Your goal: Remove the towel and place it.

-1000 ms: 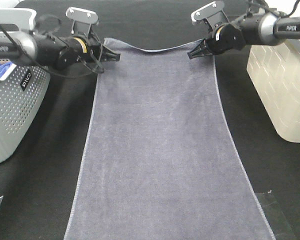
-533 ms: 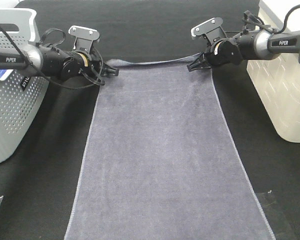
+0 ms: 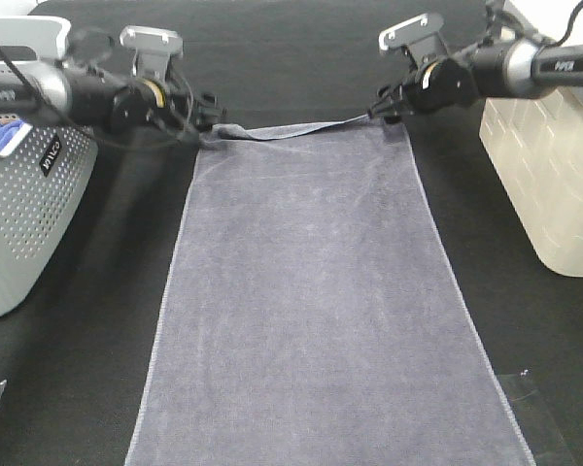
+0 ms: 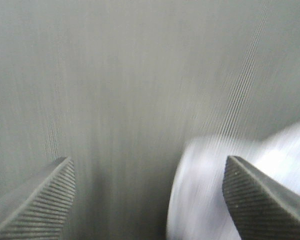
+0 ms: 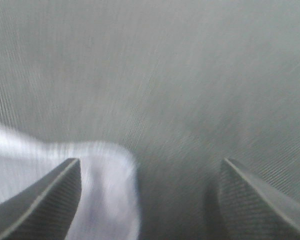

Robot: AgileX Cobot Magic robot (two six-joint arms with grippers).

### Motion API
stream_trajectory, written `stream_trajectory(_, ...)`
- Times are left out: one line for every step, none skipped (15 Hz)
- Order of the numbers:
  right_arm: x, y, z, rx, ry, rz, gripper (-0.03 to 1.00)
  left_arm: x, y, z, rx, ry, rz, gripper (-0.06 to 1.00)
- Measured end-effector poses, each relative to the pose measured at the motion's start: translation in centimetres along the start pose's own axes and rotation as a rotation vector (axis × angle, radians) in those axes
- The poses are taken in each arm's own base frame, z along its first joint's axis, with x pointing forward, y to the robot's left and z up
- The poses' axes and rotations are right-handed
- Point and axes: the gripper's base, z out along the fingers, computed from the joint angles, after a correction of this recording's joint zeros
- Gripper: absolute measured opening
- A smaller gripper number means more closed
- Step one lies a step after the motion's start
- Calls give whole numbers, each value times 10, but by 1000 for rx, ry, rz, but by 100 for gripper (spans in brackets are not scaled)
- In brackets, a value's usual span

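With the towel (image 3: 316, 291) spread flat on the dark counter (image 3: 68, 379), the left pincer (image 3: 209, 112) and right pincer (image 3: 387, 105) stand apart and empty at its far corners, so release looks done and withdrawing should follow.

The towel (image 3: 316, 301) lies between left basket (image 3: 24, 209) and right bin (image 3: 554, 165), apparently flat.

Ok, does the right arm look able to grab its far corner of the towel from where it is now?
Probably yes. The right gripper sits right at the towel corner, jaws apart, with the corner showing just beside one jaw in the wrist view and nothing in between.
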Motion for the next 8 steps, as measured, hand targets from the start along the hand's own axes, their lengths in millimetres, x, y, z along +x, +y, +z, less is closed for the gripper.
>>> stream_trajectory(-7,-3,-5,5,-16,4,72,-13,-1,-4,10,-49,1,77)
stream_trajectory(-7,-3,-5,5,-16,4,72,-13,-1,-4,10,-49,1,77)
stream_trajectory(-14,-5,-10,9,-30,5,72,-24,-1,-6,13,-85,0,77)
stream_trajectory(-19,-7,-15,13,-40,6,72,-33,-1,-7,14,-109,1,77)
stream_trajectory(-23,-9,-19,18,-42,7,72,-40,2,-8,10,-130,-1,77)
stream_trajectory(-30,-13,-27,27,-30,13,72,-52,6,-11,-5,-147,-3,77)
stream_trajectory(-33,-15,-31,32,-27,17,72,-62,9,-14,-29,-133,-5,77)
stream_trajectory(-45,-20,-45,38,-25,66,72,-73,11,-18,-54,-113,-8,77)
